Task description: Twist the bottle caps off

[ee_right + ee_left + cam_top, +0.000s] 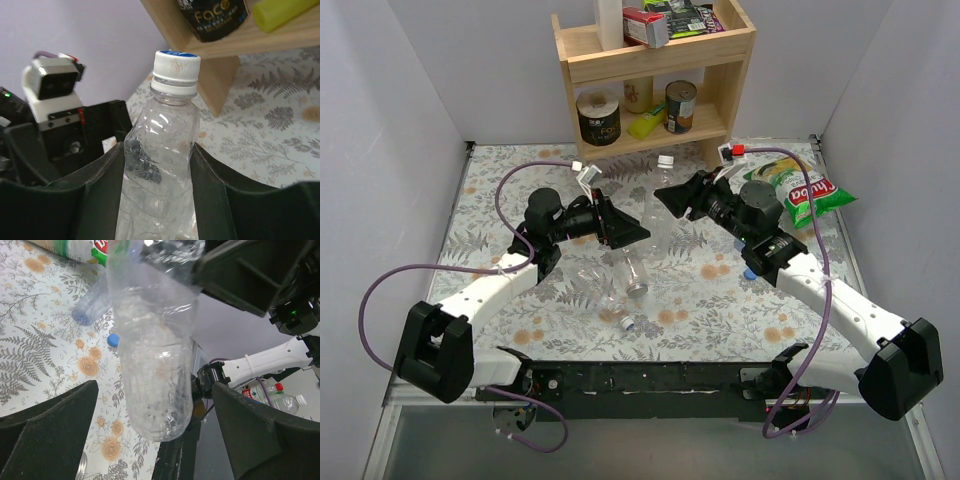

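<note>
R gripper (157,152) clamped on 1 clear bottle (167,125), upright betw. the arms – white cap (176,67) still on. L gripper (154,390) jaws wide apart – flanking bottle base, not touching.

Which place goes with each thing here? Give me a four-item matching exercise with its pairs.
Things:
1. white cap
2. clear bottle
3. blue cap
4. yellow bottle

Places:
A. lying on the lower board of the shelf
B. loose on the table
C. screwed on the bottle's neck
D. held by the right gripper, jaws shut on it

Pairs: 1-C; 2-D; 3-B; 4-A
</note>
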Motion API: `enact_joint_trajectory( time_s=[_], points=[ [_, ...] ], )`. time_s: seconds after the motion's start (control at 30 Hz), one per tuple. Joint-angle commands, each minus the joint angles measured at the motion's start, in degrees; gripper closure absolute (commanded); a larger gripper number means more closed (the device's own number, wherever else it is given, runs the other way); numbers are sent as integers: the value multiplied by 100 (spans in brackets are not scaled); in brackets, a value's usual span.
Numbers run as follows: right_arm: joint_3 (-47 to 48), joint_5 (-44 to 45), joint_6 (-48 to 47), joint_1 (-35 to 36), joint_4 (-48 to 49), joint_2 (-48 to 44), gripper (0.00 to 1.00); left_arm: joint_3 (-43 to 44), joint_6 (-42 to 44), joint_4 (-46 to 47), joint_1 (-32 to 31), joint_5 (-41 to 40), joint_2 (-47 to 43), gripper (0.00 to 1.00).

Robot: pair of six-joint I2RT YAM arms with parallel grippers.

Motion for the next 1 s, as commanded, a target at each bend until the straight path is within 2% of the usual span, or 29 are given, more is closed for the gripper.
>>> enact_joint_trajectory(
  time_s=[0.0, 0.33, 0.63, 0.7, 0.83, 0.87, 0.9, 0.97],
  points=[
    [-129, -215, 316, 84, 1086, -100, 99, 91, -86, 25, -19, 5, 44, 2],
    [-199, -215, 422, 277, 1439, 243, 99, -164, -675, 940, -115, 488, 255, 4],
    [-146, -207, 335, 391, 1447, 393, 98, -129, -403, 606, -177, 287, 255, 39],
    [-155, -154, 265, 418, 1404, 366, 93, -146, -385, 606, -177, 251, 255, 42],
    [-155, -31, 54, 444, 1211, 287, 73, -173, -315, 562, -186, 102, 238, 55],
    [-147, -5, 10, 444, 1167, 270, 68, -164, -219, 449, -186, 58, 229, 56],
    [-138, 39, -52, 444, 1097, 243, 59, -164, -174, 404, -186, 49, 220, 57],
    [29, 92, -253, 444, 781, 165, 54, -103, 1, 246, -186, -4, 220, 58]
  ],
)
